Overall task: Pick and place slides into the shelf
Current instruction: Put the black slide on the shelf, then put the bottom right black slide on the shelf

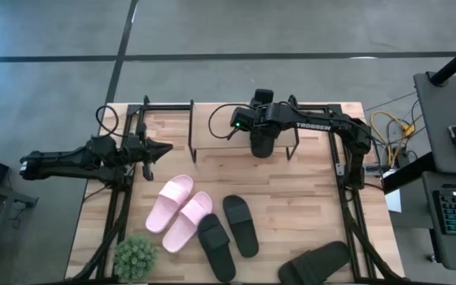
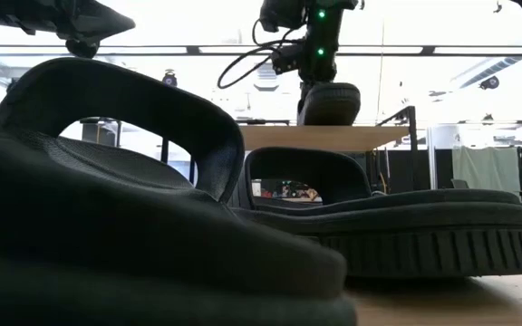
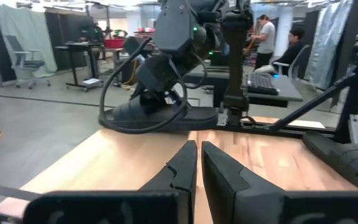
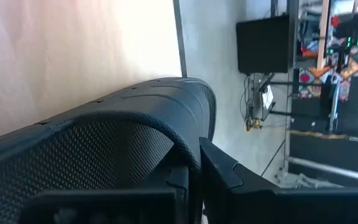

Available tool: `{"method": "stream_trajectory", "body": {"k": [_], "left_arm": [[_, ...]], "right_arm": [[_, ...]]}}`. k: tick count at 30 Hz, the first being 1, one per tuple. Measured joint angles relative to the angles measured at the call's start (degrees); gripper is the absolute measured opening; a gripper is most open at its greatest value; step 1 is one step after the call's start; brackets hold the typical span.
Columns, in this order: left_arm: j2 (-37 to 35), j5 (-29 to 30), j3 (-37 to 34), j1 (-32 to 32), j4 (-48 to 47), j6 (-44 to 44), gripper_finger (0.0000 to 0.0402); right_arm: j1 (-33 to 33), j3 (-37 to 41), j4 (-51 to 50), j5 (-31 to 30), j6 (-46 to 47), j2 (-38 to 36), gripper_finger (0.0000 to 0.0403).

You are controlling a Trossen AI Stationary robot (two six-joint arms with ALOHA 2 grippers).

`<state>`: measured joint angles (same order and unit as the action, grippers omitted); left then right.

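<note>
My right gripper (image 1: 263, 133) reaches from the right over the shelf (image 2: 333, 138) at the table's far middle, shut on a black slide (image 1: 264, 146). In the low view that slide (image 2: 329, 102) hangs right over the shelf's top board; whether it touches the board I cannot tell. Two pink slides (image 1: 177, 212) and two black slides (image 1: 229, 233) lie sole-down on the table's near half, and another black slide (image 1: 315, 263) lies at the near right. My left gripper (image 1: 163, 149) waits shut and level at the table's left, holding nothing. My right gripper pinches the black slide's wide strap at its edge (image 4: 178, 151) between its two fingers (image 4: 219, 177). The fingers slant down onto it from the table's near side. The slide stays roughly level, sole down, below the fingers over the shelf's top board.
A small green plant (image 1: 135, 256) stands at the near left corner. The shelf's black metal legs (image 1: 192, 131) rise at the far middle. In the low view a black slide (image 2: 107, 208) fills the foreground. One person stands and one sits by the desks (image 3: 278, 46) beyond the table.
</note>
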<state>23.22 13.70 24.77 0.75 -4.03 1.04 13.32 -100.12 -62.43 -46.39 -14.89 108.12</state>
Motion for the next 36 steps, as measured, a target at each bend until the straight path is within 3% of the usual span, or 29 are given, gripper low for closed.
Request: {"method": "stream_trajectory", "body": {"k": [14,26,30,34,36], "left_arm": [[0.0,0.3,0.0,0.0,0.0,0.1,0.001],[0.0,0.3,0.0,0.0,0.0,0.2,0.001],[0.0,0.1,0.0,0.0,0.0,0.3,0.001],[0.2,0.1,0.0,0.0,0.0,0.3,0.001],[0.3,0.1,0.0,0.0,0.0,0.3,0.001]], "right_arm": [[1.0,0.1,-0.8,2.6,-0.4,-0.1,0.0132],[-4.6,-0.7,-8.3,1.8,9.1,-4.0,0.0174],[-8.0,-0.8,-15.7,4.5,22.3,-8.1,0.018],[-10.5,-0.7,-27.9,18.9,47.9,-11.7,0.018],[-12.4,0.5,-27.2,24.9,58.0,-13.8,0.018]]}}
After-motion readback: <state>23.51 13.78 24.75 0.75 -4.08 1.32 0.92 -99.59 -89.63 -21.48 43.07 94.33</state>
